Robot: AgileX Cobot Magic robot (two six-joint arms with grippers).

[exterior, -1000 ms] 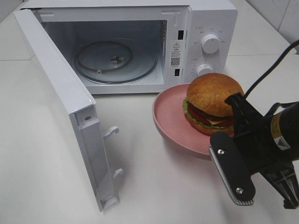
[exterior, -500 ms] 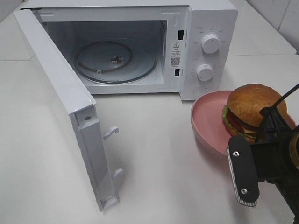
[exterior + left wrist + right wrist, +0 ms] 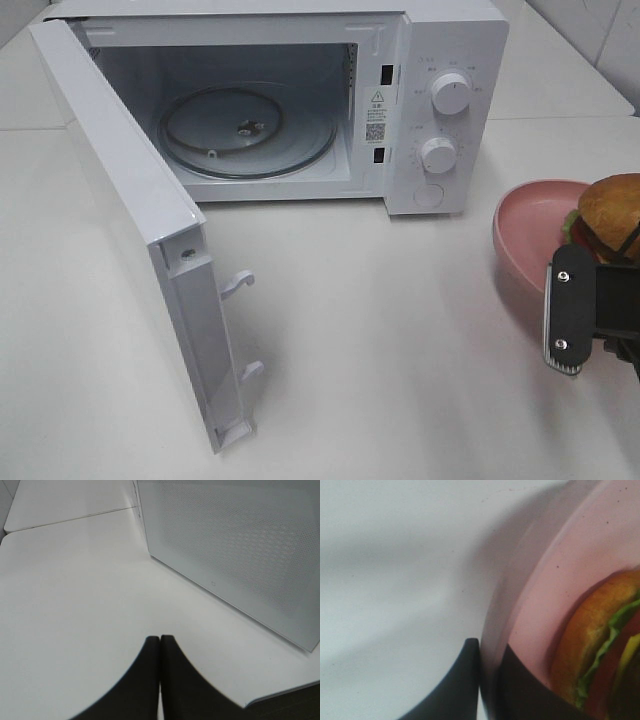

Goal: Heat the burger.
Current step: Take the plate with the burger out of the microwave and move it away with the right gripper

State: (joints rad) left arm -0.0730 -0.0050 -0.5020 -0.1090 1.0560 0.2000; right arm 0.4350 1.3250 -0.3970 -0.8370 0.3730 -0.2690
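At far right of surface, my right fingers pinch pink plate rim; burger sits on plate just beyond them. L fingers closed, empty, near microwave door.

A kitchen: white microwave on a pale countertop.

Your way into the white microwave's cavity is unblocked; its swung-open white door walls off nine o'clock, bare white countertop at five.
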